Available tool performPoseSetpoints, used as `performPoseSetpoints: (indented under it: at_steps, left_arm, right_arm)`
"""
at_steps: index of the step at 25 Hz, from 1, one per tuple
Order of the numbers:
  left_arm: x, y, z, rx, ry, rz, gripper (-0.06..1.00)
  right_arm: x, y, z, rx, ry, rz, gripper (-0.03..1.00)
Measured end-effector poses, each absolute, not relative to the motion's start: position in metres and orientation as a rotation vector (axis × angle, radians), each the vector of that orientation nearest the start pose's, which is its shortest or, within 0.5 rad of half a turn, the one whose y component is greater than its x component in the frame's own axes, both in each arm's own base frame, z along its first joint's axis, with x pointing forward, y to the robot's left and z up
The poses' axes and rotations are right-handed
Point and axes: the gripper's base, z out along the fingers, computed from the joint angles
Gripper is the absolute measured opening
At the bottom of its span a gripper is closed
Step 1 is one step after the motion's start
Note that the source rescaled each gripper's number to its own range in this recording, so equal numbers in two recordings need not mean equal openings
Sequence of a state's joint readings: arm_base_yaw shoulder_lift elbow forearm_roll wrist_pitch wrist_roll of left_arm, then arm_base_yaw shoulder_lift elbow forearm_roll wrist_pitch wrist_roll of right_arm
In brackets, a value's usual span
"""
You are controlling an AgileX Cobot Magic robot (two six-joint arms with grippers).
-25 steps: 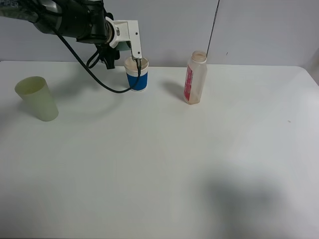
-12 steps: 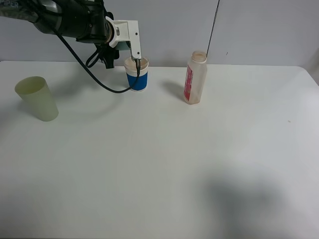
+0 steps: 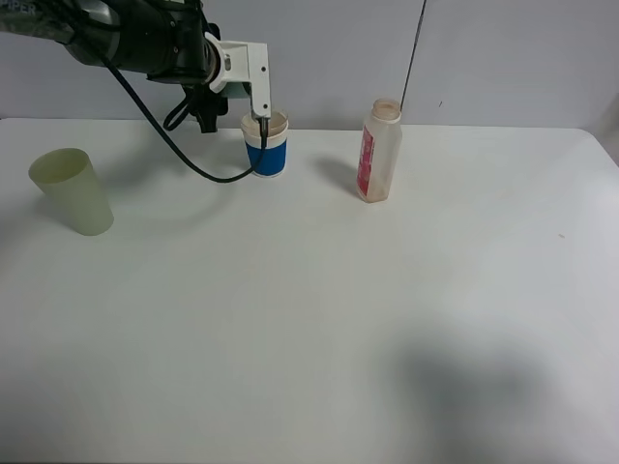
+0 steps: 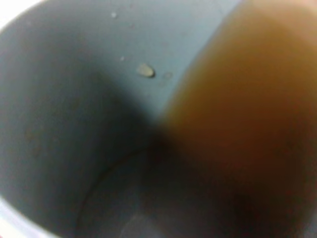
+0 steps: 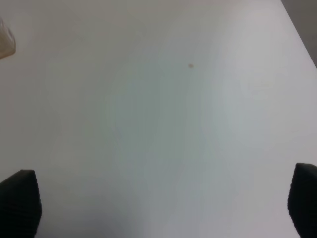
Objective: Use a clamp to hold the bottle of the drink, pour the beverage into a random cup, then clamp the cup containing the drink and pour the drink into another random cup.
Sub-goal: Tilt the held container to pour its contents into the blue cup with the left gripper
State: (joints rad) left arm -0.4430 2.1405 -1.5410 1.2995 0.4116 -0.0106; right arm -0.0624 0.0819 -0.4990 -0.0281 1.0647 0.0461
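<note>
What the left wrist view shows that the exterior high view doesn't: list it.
Left wrist only: the dark inside of the blue-band cup, droplets on its wall, a blurred brown patch. Exterior high only: the left gripper over the blue-band cup, the bottle, the yellow-green cup, the table. Shared: the blue-band cup, seen from inside in one and from outside in the other.

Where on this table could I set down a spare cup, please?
The front half of the table is bare, in front of the pale yellow-green cup and the bottle; so is the patch right of the bottle. It is crowded at the back left, where the left gripper is at the white cup.
</note>
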Motion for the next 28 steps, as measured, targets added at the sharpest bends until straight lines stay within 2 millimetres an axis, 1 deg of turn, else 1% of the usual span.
performPoseSetpoints:
  at_steps: [21, 28]
  left_arm:
    - [0.4507, -0.1749, 0.1871, 1.599, 1.644, 0.903, 0.01]
    - [0.4508, -0.1749, 0.1872, 1.634, 1.617, 0.924, 0.01]
  right_arm:
    - [0.0075, -0.0027, 0.2766, 0.116, 2.128, -0.044, 1.0]
    - [0.0075, -0.0027, 0.2766, 0.116, 2.128, -0.044, 1.0]
